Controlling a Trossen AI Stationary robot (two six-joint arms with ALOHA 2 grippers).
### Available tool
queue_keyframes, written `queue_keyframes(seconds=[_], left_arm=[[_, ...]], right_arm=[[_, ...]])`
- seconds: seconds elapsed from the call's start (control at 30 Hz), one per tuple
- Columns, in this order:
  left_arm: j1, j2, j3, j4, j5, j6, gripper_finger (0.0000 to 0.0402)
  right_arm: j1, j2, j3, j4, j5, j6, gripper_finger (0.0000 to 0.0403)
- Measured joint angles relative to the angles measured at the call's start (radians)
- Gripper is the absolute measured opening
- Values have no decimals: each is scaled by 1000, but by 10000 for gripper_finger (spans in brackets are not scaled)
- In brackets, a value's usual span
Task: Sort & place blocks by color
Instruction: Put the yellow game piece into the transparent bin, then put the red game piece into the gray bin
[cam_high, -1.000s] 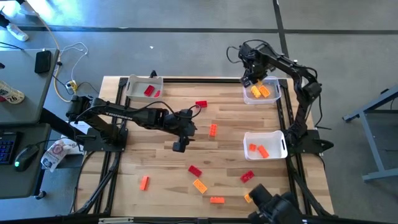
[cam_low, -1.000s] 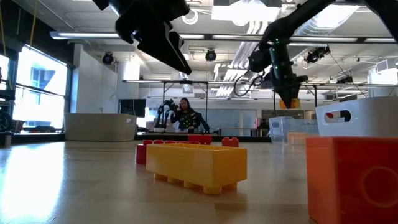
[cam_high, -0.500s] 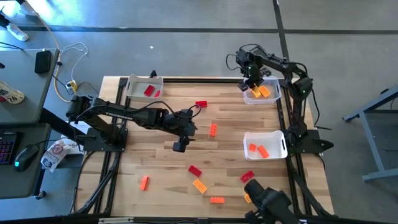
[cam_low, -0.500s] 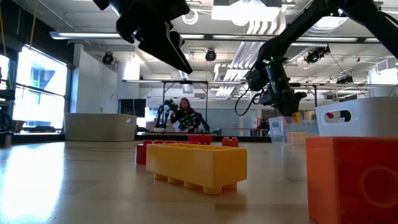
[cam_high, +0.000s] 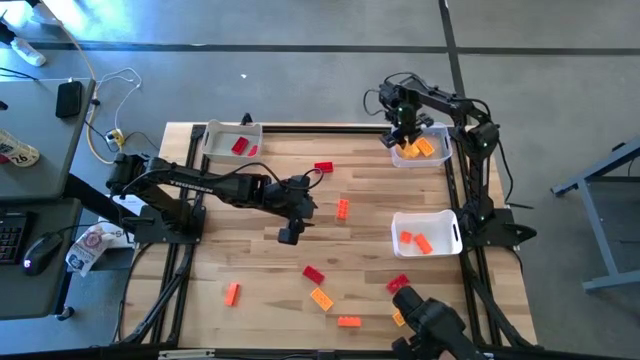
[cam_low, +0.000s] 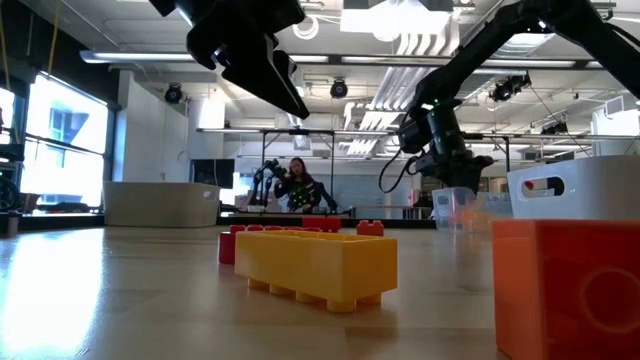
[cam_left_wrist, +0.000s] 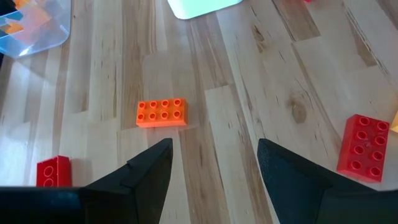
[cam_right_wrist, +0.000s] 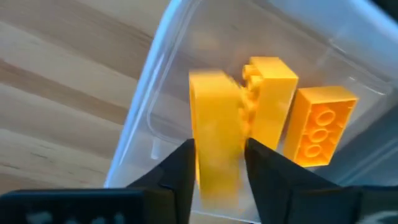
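Note:
Red and orange blocks lie flat on the wooden table: an orange one, red ones, and others near the near edge. My right gripper reaches down into the clear far-right bin, opening to let go of a yellow block. Two more yellow blocks lie in that bin. My left gripper hangs open above mid-table, just short of the orange block. My right gripper is letting go of a yellow block between its two fingers, one on each opposite side. The fingers come from above, pointing down. The block sits upright between the fingers, inside the clear bin beside the other yellow blocks. I cannot tell whether it touches the bin's floor.
A white bin at the far left holds red blocks. A white bin at the right edge holds orange blocks. A dark device sits at the near edge. A person stands far behind the table. Bare wood lies left of centre.
My right gripper has gone down with the yellow block, from above the clear bin into it, shifting slightly toward the table's left. My left arm has kept still.

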Motion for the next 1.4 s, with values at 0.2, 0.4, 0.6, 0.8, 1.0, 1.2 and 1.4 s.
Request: queue_keyframes(seconds=[0.2, 0.4, 0.6, 0.8, 1.0, 1.2, 1.4], left_arm=[[0, 0, 0, -7, 14, -6, 223], [-8, 0, 0, -7, 14, -28, 223], [-69, 0, 0, -7, 15, -25, 223], [-145, 0, 0, -10, 15, -28, 223], [-212, 1, 0, -9, 16, -69, 223], [-268, 37, 2, 21, 18, -69, 223], [-301, 101, -1, 39, 14, -71, 223]], right_arm=[[2, -1, 0, -3, 69, -9, 169], [3, -48, 0, -54, 71, 9, 170], [25, -160, 0, -63, 71, 46, 157], [80, -275, 0, -56, 72, 103, 154], [157, -377, 0, -20, 73, 145, 154], [222, -440, 0, 34, 73, 176, 154], [272, -452, 0, 46, 73, 203, 154]])
